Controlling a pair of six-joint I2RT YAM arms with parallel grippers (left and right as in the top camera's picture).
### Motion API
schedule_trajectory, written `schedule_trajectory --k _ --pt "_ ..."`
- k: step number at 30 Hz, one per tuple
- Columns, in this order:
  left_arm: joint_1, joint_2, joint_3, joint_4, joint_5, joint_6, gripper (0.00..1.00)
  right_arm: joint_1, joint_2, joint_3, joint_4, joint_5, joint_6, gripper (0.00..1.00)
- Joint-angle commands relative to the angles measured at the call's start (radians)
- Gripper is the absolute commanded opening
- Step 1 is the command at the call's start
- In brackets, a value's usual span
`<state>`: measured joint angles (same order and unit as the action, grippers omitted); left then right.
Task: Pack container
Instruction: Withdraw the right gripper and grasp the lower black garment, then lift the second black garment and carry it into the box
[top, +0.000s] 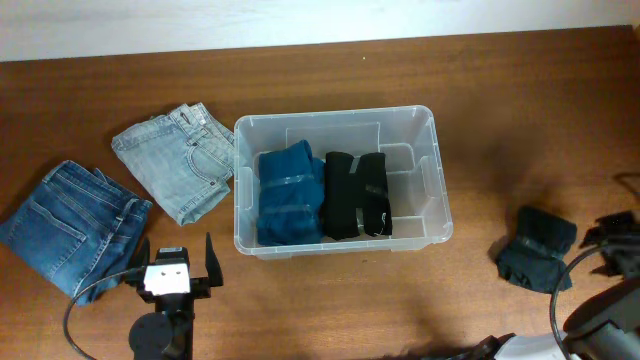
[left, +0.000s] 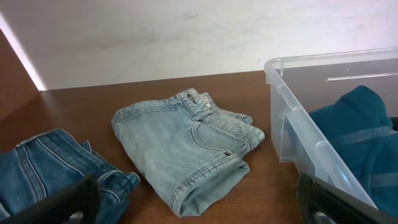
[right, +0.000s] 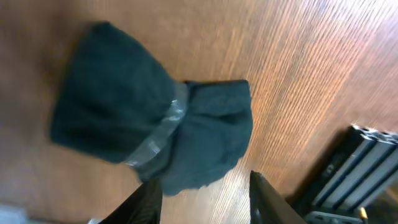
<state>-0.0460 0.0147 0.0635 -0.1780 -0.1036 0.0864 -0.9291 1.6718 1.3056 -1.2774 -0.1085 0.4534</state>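
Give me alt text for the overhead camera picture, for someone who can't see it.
A clear container on a wooden table holds a blue bundle and a black bundle side by side. Folded light jeans and dark jeans lie to its left, a dark bundle to its right.

One container (top: 437, 195), two folded jeans (top: 175, 160) (top: 70, 225), three taped bundles (top: 290, 195) (top: 356, 195) (top: 535, 248) (two inside it).
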Motion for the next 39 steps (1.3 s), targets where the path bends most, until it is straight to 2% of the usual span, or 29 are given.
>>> schedule_trajectory --k 1,6,9,11,13,16,22,24,28,31,34,35,39 --pt "0.006 -0.008 -0.01 0.002 0.01 0.009 1.0 -0.003 -0.014 -0.14 0.078 -0.016 0.016 0.37" --pt "0.006 -0.008 -0.01 0.002 0.01 0.009 0.99 -0.002 -0.014 -0.252 0.183 -0.014 0.006 0.38" --pt "0.006 -0.008 -0.01 0.002 0.01 0.009 0.99 -0.002 -0.014 -0.304 0.246 -0.015 -0.031 0.43" --pt "0.006 -0.008 -0.01 0.002 0.01 0.009 1.0 0.0 -0.014 -0.337 0.285 -0.016 -0.053 0.53" --pt "0.006 -0.008 -0.01 0.002 0.01 0.009 1.0 0.0 -0.014 -0.363 0.312 -0.016 -0.053 0.69" --pt "0.006 -0.008 -0.01 0.002 0.01 0.009 1.0 0.0 -0.014 -0.393 0.342 -0.016 -0.053 0.98" --pt "0.006 -0.008 -0.01 0.002 0.01 0.009 0.99 0.0 -0.014 -0.455 0.407 -0.066 -0.073 1.0" --pt "0.006 -0.008 -0.01 0.002 0.01 0.009 0.99 0.0 -0.014 -0.459 0.421 -0.115 -0.117 0.91" --pt "0.006 -0.008 -0.01 0.002 0.01 0.009 0.99 0.0 -0.014 -0.459 0.438 -0.225 -0.201 0.53" --pt "0.006 -0.008 -0.01 0.002 0.01 0.009 0.99 0.0 -0.014 -0.459 0.445 -0.264 -0.218 0.34" --pt "0.006 -0.008 -0.01 0.002 0.01 0.009 0.99 0.0 -0.014 -0.459 0.446 -0.288 -0.218 0.09" --pt "0.006 -0.008 -0.01 0.002 0.01 0.009 0.99 0.0 -0.014 -0.459 0.446 -0.301 -0.222 0.04" --pt "0.006 -0.008 -0.01 0.002 0.01 0.009 0.99 0.0 -0.015 -0.444 0.441 -0.416 -0.294 0.04"
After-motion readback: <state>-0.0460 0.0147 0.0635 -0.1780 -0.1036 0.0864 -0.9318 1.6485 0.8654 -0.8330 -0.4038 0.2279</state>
